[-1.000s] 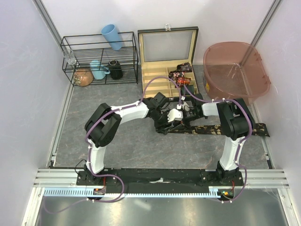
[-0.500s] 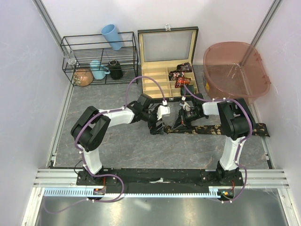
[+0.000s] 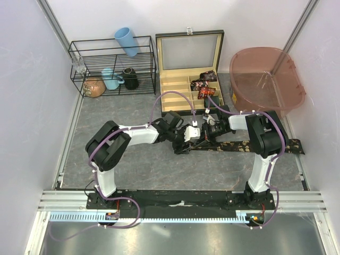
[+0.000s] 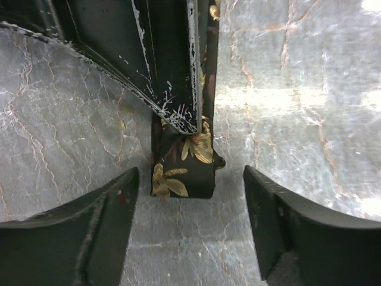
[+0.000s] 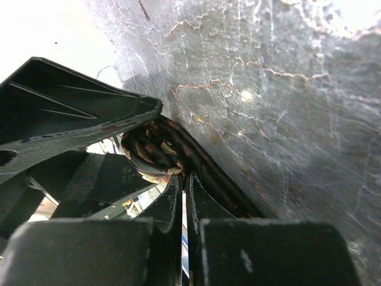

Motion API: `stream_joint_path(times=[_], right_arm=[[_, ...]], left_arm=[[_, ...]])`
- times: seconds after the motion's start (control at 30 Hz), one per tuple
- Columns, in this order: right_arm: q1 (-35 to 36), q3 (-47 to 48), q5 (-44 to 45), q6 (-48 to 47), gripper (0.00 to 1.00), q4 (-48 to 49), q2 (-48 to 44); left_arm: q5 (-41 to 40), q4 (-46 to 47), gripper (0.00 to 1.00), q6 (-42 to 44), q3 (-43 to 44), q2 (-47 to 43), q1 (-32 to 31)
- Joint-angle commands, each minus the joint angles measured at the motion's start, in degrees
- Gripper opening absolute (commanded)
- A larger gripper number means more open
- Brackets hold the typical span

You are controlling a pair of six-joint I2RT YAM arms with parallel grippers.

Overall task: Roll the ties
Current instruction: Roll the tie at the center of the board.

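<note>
One of the ties (image 3: 249, 145) lies flat across the grey table, a dark strip with tan leaf prints. Its left end is folded into a small coil (image 4: 181, 174) (image 5: 150, 156). My right gripper (image 3: 204, 136) (image 5: 183, 176) is shut, its tips pinching the coil's edge. In the left wrist view the right gripper's scratched black fingers (image 4: 169, 71) press down onto that end. My left gripper (image 3: 184, 145) (image 4: 190, 196) is open and low over the table, one finger on each side of the coil, touching neither side. Rolled ties (image 3: 205, 85) sit in the box.
An open wooden compartment box (image 3: 175, 90) stands behind the arms. A black wire rack (image 3: 112, 66) at the back left holds a blue cup, mugs and a black mug. A pink translucent tub (image 3: 264, 79) is at the back right.
The left arm drew back to the left, then came right again to the tie's coiled end. Its jaws opened wider, then narrowed a little. The right gripper stayed shut in place.
</note>
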Motion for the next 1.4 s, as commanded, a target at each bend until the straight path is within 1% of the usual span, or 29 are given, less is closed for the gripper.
stream_joint_path(times=[0.0,0.13,0.23,0.27,0.33,0.37,0.43,0.47,0.53,0.57,0.6,0.67,0.7,0.73,0.77,0.8,0.83,0.87,0.9,0.93,1.0,1.03,1.13,1.3,1.37], right_arm=[[-0.46,-0.15,5.72,-2.07,0.0,-0.46,1.22],[-0.46,-0.15,5.01,-1.98,0.0,-0.11,1.13],[-0.46,-0.15,4.66,-1.54,0.0,0.24,1.22],[-0.38,-0.24,4.31,-1.37,0.0,0.16,1.13],[-0.46,-0.24,4.13,-1.37,0.0,0.33,0.95],[-0.46,-0.33,4.13,-1.19,0.0,0.33,0.78],[-0.46,-0.42,4.04,-1.1,0.0,0.33,0.43],[-0.38,-0.42,4.04,-1.1,0.0,0.33,0.17],[-0.46,-0.42,3.96,-1.01,0.0,0.42,-0.1],[-0.46,-0.42,3.96,-0.84,0.0,0.42,-0.36],[-0.38,-0.42,3.96,-0.84,0.0,0.25,-0.54],[-0.46,-0.5,4.13,-0.66,0.0,0.25,-0.63],[-0.46,-0.51,4.39,-0.75,0.0,0.16,-0.63],[-0.46,-0.59,4.48,-0.66,0.0,0.24,-0.63],[-0.38,-0.59,4.66,-0.75,0.0,0.24,-0.45],[-0.46,-0.68,4.75,-0.75,0.0,0.24,-0.37],[-0.38,-0.51,4.83,-0.84,0.0,0.24,-0.19],[-0.46,-0.51,4.92,-0.84,0.0,0.24,-0.1],[-0.38,-0.42,4.92,-0.84,0.0,0.24,0.07],[-0.38,-0.33,4.92,-0.75,0.0,0.24,0.16],[-0.46,-0.33,4.92,-0.75,0.0,0.24,0.16],[-0.46,-0.33,4.92,-0.66,0.0,0.24,0.16],[-0.46,-0.42,4.75,-0.75,0.0,0.33,-0.01],[-0.46,-0.51,4.13,-0.49,0.0,0.68,-0.19],[-0.46,-0.59,3.87,-0.4,0.0,0.68,-0.19]], left_arm=[[-3.43,-0.26,0.74,2.28,2.7,1.69,-0.55],[-3.88,-0.8,0.74,2.37,2.35,1.96,-0.81],[-4.14,-0.8,0.7,2.46,2.17,2.31,-1.16],[-4.23,-0.71,0.64,2.37,2.17,2.49,-1.16],[-3.96,-0.79,0.57,2.37,2.0,2.49,-1.16],[-3.35,-1.23,0.49,2.72,1.74,2.23,-1.16],[-2.47,-1.76,0.43,3.6,1.47,1.88,-1.16],[-1.77,-2.02,0.37,3.69,1.21,1.44,-1.16],[-0.98,-2.9,0.31,3.6,1.12,1.09,-1.08],[-0.11,-3.43,0.21,3.6,0.95,0.74,-1.07],[0.25,-3.52,0.16,3.43,0.86,0.47,-0.99],[0.69,-3.61,0.09,3.08,0.42,0.21,-0.9],[0.69,-3.96,0.08,2.99,0.5,0.12,-0.81],[0.61,-3.87,0.09,2.9,0.33,-0.06,-0.72],[0.43,-3.61,0.13,2.46,0.24,-0.41,-0.64],[0.08,-2.65,0.19,2.28,-0.11,-0.58,-0.55],[-0.36,-1.95,0.35,2.37,-0.72,-0.93,-0.55],[-0.45,-1.24,0.46,2.11,-1.07,-1.2,-0.55],[-0.45,-0.8,0.55,2.11,-1.34,-1.55,-0.55],[-0.36,-0.71,0.66,2.11,-1.25,-1.55,-0.55],[-0.19,-0.27,0.71,2.2,-1.25,-1.55,-0.63],[-0.45,0.6,0.75,2.11,-1.25,-1.55,-0.72],[-1.06,1.4,0.79,1.93,-0.64,-0.68,-1.07],[-3.43,2.02,0.78,1.76,0.85,1.34,-2.21],[-4.23,1.84,0.72,1.41,1.56,1.96,-2.39]])
